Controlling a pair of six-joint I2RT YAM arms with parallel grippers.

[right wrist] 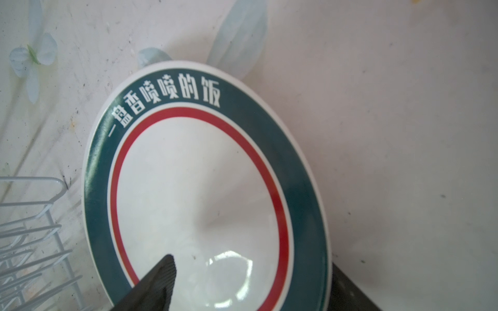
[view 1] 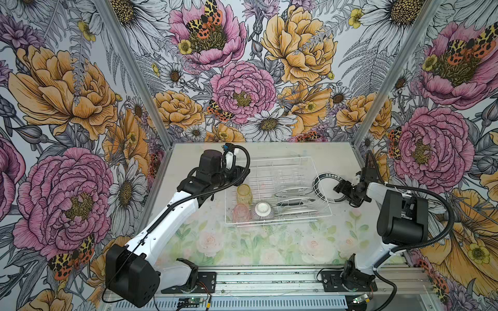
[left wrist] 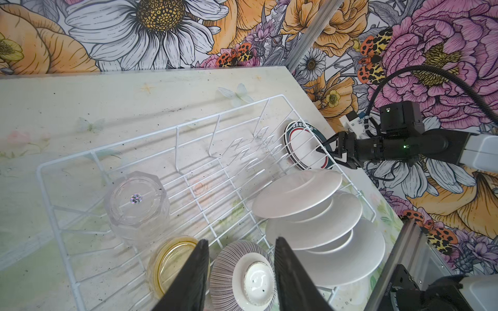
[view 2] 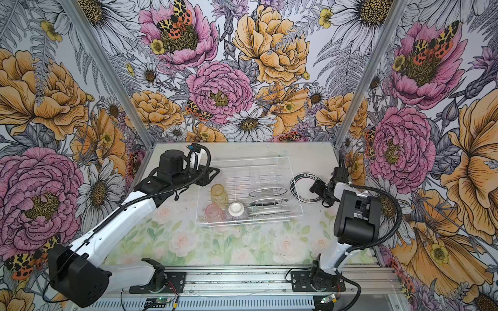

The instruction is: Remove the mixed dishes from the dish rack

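Dish rack: large rectangular white wire basket, grid floor, low sides, row of upright prongs; mid-table on pale floral-print tabletop, in both top views. Loaded, left part: amber glass tumbler; pink glass tumbler just in front of it, at the front left corner; small purple-striped bowl beside the pink one, upside down, white foot up. Clear faceted glass tumbler behind the amber one, toward the rear left, upside down, seen in the left wrist view only. Right part: three round white dark-rimmed plates on edge among the prongs, each leaning over the next, plain white undersides toward the left wrist camera. Fourth dish, round white plate with dark green band, red ring and white lettering: outside the rack, on the tabletop just beside the right wall; flat or tipped against the wire, cannot tell. Right gripper: at that plate's right rim, jaws apart, one finger over the white well, the other past the rim; contact with the plate not discernible. Left gripper: high above the rack's left part, jaws apart, nothing between them; striped bowl in line with the gap in the left wrist view, farther off.
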